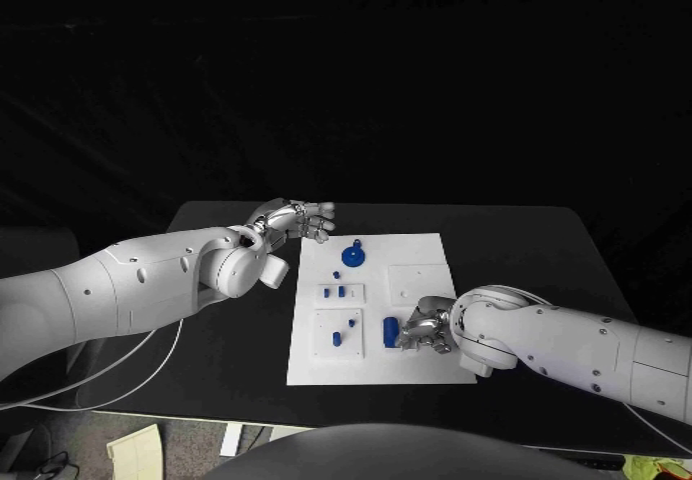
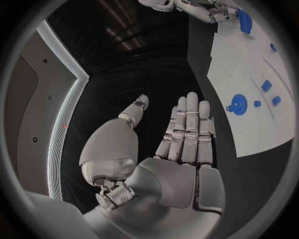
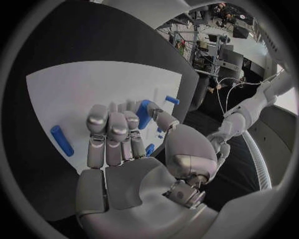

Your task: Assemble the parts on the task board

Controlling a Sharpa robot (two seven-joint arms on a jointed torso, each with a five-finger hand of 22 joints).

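The white task board (image 1: pixel 418 290) lies mid-table. A round blue part (image 1: pixel 353 256) sits near its far end, and small blue pegs (image 1: pixel 335 293) stand in the insets nearer me. My right hand (image 1: pixel 427 328) is over the board's near right area. Its thumb and curled fingers pinch an oblong blue part (image 1: pixel 389 330), seen against the thumb in the right wrist view (image 3: pixel 144 112). A second blue cylinder (image 3: pixel 61 140) lies flat on the board (image 3: pixel 74 94) beside that hand. My left hand (image 1: pixel 296 218) hovers off the board's far left corner, fingers straight and apart (image 2: pixel 187 134), holding nothing.
The black table (image 1: pixel 534 260) surrounds the board, with bare surface on both sides. In the left wrist view the board (image 2: pixel 249 129) lies beside the left hand's fingers, with the round blue part (image 2: pixel 238 104) and the right hand (image 2: pixel 209 11) farther off.
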